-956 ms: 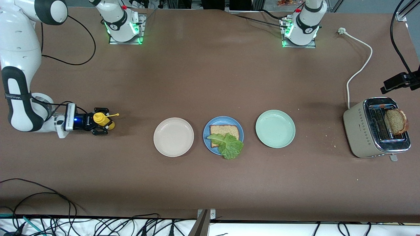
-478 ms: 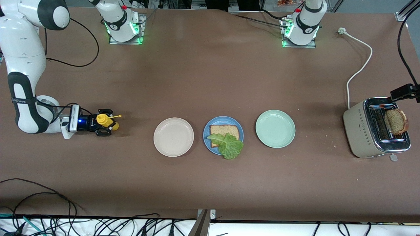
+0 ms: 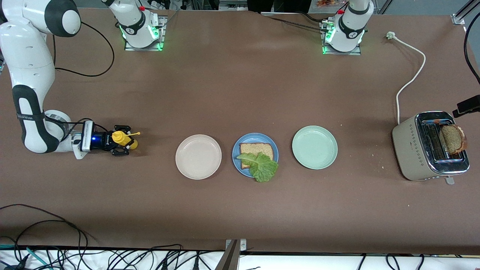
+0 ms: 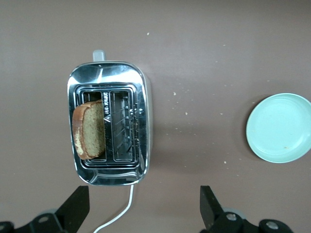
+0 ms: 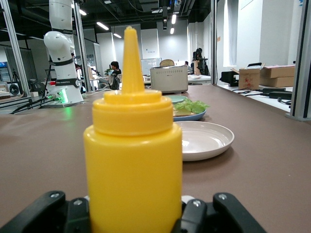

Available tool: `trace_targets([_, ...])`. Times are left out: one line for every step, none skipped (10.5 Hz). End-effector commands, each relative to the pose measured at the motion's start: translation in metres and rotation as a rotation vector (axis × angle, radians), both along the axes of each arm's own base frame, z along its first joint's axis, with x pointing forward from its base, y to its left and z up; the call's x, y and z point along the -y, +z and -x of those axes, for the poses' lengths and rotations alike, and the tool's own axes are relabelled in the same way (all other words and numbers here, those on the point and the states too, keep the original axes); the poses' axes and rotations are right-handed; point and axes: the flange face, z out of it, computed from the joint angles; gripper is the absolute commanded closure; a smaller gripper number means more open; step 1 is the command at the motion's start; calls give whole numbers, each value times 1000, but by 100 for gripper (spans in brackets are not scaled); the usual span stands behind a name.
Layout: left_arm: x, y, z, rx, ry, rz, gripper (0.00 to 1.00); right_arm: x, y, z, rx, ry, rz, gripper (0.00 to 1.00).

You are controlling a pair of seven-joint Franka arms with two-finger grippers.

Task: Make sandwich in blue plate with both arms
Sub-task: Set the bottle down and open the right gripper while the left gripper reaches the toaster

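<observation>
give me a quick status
Right end effector shut on mustard bottle. Left end effector open above toaster. Blue plate: bread, lettuce.

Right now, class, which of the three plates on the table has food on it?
The blue plate, between the two others: it holds a bread slice with lettuce. The beige plate and mint-green plate are bare.

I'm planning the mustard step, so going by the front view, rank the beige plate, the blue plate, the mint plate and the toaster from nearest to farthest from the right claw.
The right claw grips the mustard bottle.
1. Beige plate, nearest the claw.
2. Blue plate, middle of the row.
3. Mint plate, toward the left arm's end.
4. Toaster, at the left arm's end.
</observation>
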Motion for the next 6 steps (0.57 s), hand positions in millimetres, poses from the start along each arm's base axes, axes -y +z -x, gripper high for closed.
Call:
trace_targets([-57,-80,-27,-72,23,-68,0,2,6,-9,18,-7,-36,64])
trace_targets([-70,-94,-29,-72,36,-71,0,2,6,-9,15,-7,-33,52])
trace_targets([-74,-102,-32,-70,39,-76,0,2,6,-9,13,-7,-33,42])
trace_targets([-81,-120,-34,-94,42,-80,0,2,6,-9,13,-6,-35,41])
trace_targets([-89,-134,-37,-105,34,-118,0,2,7,-10,14,-3,-39,38])
trace_targets([-93,-148,-40,-107,29,-127,0,2,8,-9,-2,2,-42,27])
